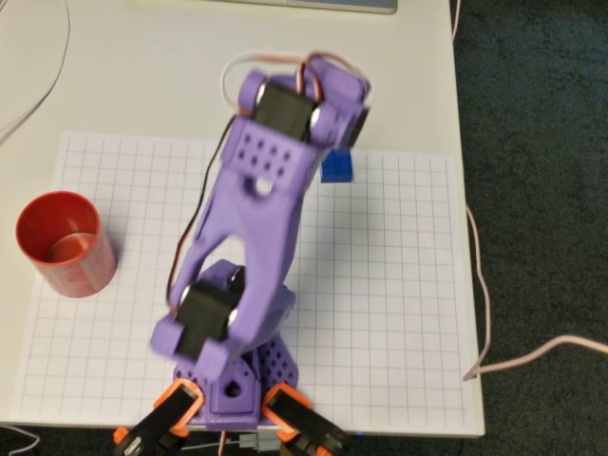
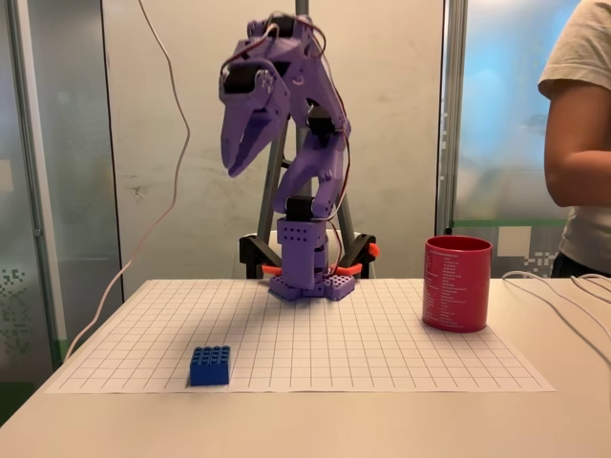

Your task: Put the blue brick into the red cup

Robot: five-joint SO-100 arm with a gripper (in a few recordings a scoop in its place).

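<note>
Blue plastic, small and studded on top, the brick (image 2: 209, 365) sits flat on the gridded paper sheet (image 2: 382, 348) near its front left corner in the fixed view. Nothing touches it. From overhead the brick (image 1: 336, 168) shows just past the tip of the arm, partly tucked under it in the picture, close to the far edge of the sheet.

High above the brick hangs the gripper (image 2: 236, 164), purple like the rest of the arm (image 2: 307, 191), pointing down and well clear of the paper. Its two fingers stand a little apart, with a narrow gap between them and nothing held. In the overhead view the gripper (image 1: 344, 125) is mostly hidden beneath the wrist motors, so its fingers cannot be made out there.

Well apart from the brick, over on the other side of the sheet, the red cup (image 2: 456, 283) stands upright with its mouth open. From overhead the cup (image 1: 66, 244) sits at the left edge of the grid.

White table (image 1: 142, 85) carries the sheet, and the arm's base is held at the table edge by orange clamps (image 1: 171, 410). A person (image 2: 580, 124) in a light shirt stands at the right of the fixed view, behind the table.
</note>
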